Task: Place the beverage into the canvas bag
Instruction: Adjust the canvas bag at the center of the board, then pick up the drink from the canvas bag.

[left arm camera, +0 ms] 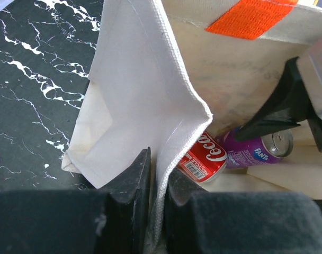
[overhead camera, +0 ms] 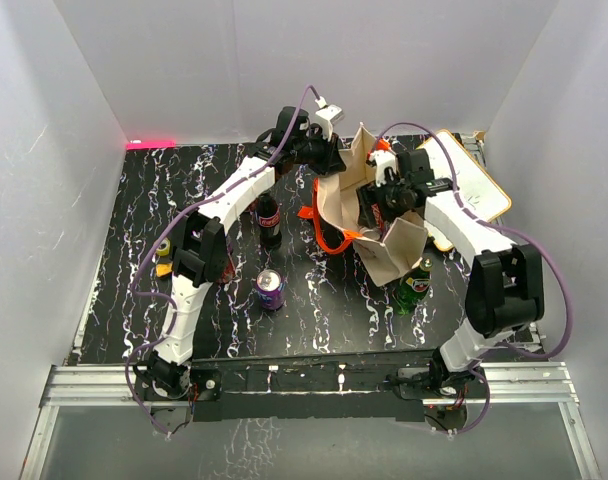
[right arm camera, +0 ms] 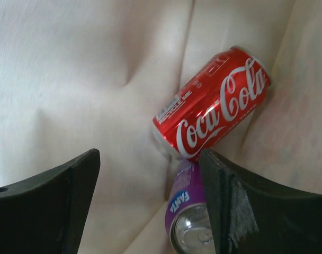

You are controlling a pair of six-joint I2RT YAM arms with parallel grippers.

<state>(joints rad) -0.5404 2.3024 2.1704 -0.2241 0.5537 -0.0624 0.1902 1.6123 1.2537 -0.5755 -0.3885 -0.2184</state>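
Right gripper (right arm camera: 149, 159) down inside the canvas bag (right arm camera: 71, 79), fingers spread wide, nothing between them. Just past the tips, lying on its side on the soft cloth: red cola can (right arm camera: 214, 103), free of the grip. Right under it and touching it: Fanta can (right arm camera: 185, 214), on its side too. So, two drinks in the bag. Looks like time to get out of the bag without a mess. Lift straight up, slowly. Leave the fingers wide to avoid bumping or rolling the red cola can. Watch the cloth walls close on both sides and do not snag them. Further out, left gripper (left arm camera: 157, 203) pinched shut on the rim of the bag, with a fold of cloth squeezed between its fingers and the mouth held open. Hold that pinch firm and high during the lift, to stop the floppy side from sagging onto the arm. Out on the black table (overhead camera: 314, 320), more drinks standing outside the bag: dark bottle (overhead camera: 269, 218) near the left arm, purple can (overhead camera: 271, 289) a little nearer, green bottle (overhead camera: 416, 285) by the near corner of the bag. Probably next in line, one at a time.
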